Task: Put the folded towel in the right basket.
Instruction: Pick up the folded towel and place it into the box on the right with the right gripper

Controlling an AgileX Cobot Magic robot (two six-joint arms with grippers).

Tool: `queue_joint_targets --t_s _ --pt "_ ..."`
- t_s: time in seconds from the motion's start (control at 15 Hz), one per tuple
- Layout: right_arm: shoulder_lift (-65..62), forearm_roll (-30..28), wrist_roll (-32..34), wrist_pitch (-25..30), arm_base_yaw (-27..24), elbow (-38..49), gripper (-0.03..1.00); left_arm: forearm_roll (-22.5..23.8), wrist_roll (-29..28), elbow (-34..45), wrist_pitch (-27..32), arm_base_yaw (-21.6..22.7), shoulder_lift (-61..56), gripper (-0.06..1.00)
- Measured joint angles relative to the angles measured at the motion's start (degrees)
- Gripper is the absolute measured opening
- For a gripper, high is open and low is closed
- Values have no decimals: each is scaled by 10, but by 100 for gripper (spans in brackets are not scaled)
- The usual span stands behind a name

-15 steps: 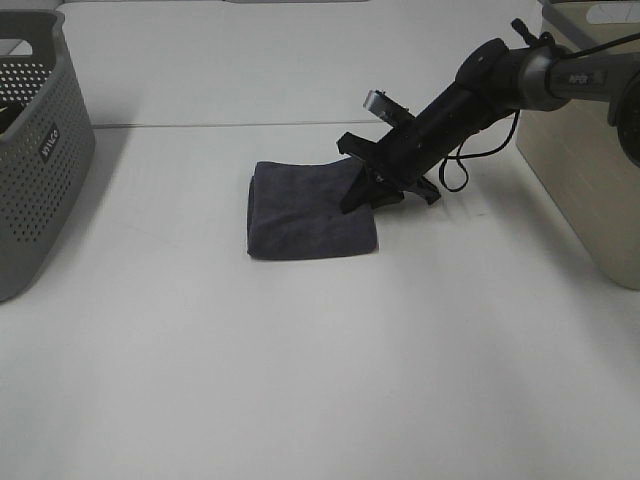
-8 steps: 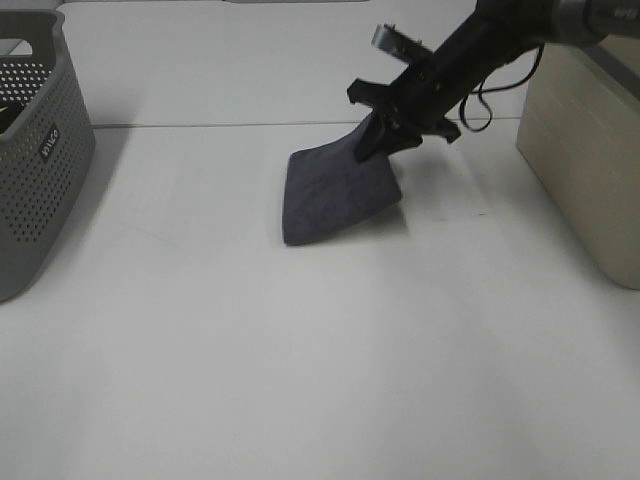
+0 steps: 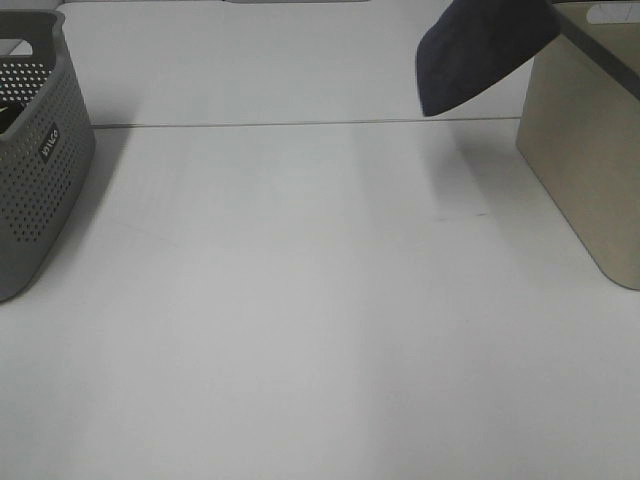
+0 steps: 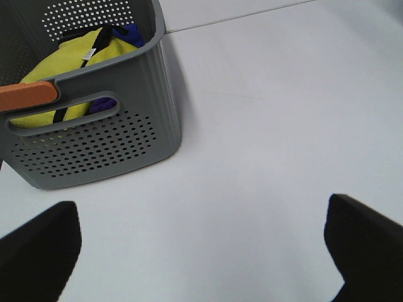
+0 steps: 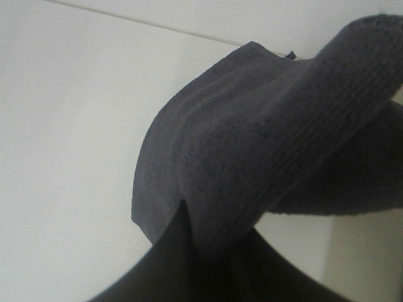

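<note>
The folded dark grey-blue towel [image 3: 478, 48] hangs in the air at the top of the exterior view, just left of the beige right basket [image 3: 582, 150] and near its rim height. The right arm is out of that view above the frame. In the right wrist view the towel [image 5: 264, 145] fills the picture, bunched in my right gripper [image 5: 211, 255], which is shut on it. My left gripper [image 4: 201, 217] is open and empty over the table, near the grey left basket [image 4: 94, 148].
The grey perforated left basket [image 3: 40, 160] stands at the left edge and holds yellow and blue cloth items [image 4: 75, 63]. The white table [image 3: 300, 300] lies between the two baskets.
My right gripper has lifted the towel off the table and carried it up and to the right, to beside the right basket's rim. The arm has left the exterior view.
</note>
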Motion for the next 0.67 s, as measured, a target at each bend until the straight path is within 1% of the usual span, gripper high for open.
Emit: queue_joint_targets --t_s 0.07,0.2,0.33,0.4,0.53,0.67 --pt "-21 -8 1 5 -20 0 6 0 0 0 0 0 0 99" --pt "-53 -3 1 12 -80 0 6 0 0 0 0 0 0 99" --pt "-64 14 1 17 -150 0 6 0 0 0 0 0 0 99" --pt "-63 33 1 28 -207 0 6 0 0 0 0 0 0 99" --pt "-49 59 1 38 -258 0 6 0 0 0 0 0 0 99" --pt "-24 69 1 41 -286 0 6 0 0 0 0 0 0 99"
